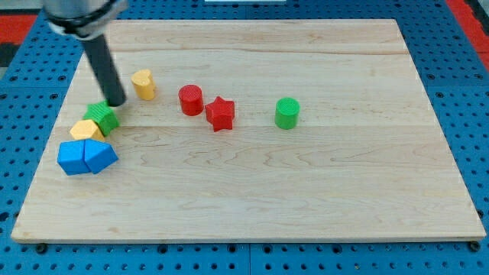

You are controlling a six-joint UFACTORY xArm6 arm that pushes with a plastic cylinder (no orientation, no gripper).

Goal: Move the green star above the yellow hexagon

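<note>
The green star point(101, 117) lies near the board's left edge. A yellow block point(86, 129), likely the yellow hexagon, touches it at its lower left. My tip point(117, 101) stands just above and to the right of the green star, touching or nearly touching its upper right side. The dark rod rises from there to the view's top left. A second yellow block point(143, 83) stands to the right of my tip.
Two blue blocks point(85, 156) sit together below the yellow block, at the board's left edge. A red cylinder point(190, 99) and a red star point(220, 113) lie mid-board. A green cylinder point(287, 113) stands to their right.
</note>
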